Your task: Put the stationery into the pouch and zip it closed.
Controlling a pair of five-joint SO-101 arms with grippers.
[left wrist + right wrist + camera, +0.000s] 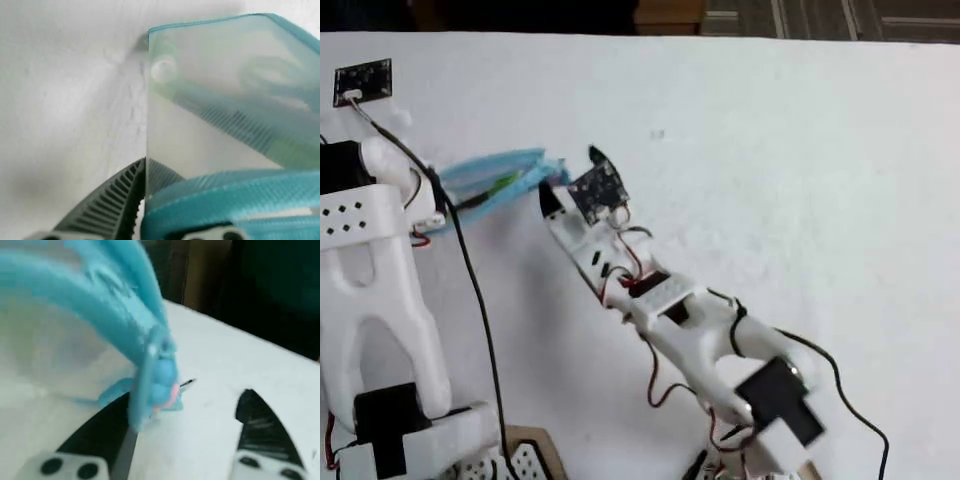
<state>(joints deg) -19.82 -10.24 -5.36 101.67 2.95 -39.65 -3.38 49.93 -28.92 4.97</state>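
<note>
I see the translucent soft pouch with turquoise zip tape [492, 172] lying on the white counter [780, 150], just beside the left arm, with something green showing through its wall. My left pincer [146, 172] is clenched on 1 end of the pouch, its ribbed grey jaws pinching the film. My right pincer [187, 395] is released, its 2 black jaws spread wide at the other end, with the small turquoise zip slider [159, 371] between them, close to 1 jaw.

The pouch looks light, limp and slippery, so I judge it would buckle unless it is held taut. The slider tab looks like the best grip.

There is open counter to the right and far side. A black cable [470, 270] runs close by.
</note>
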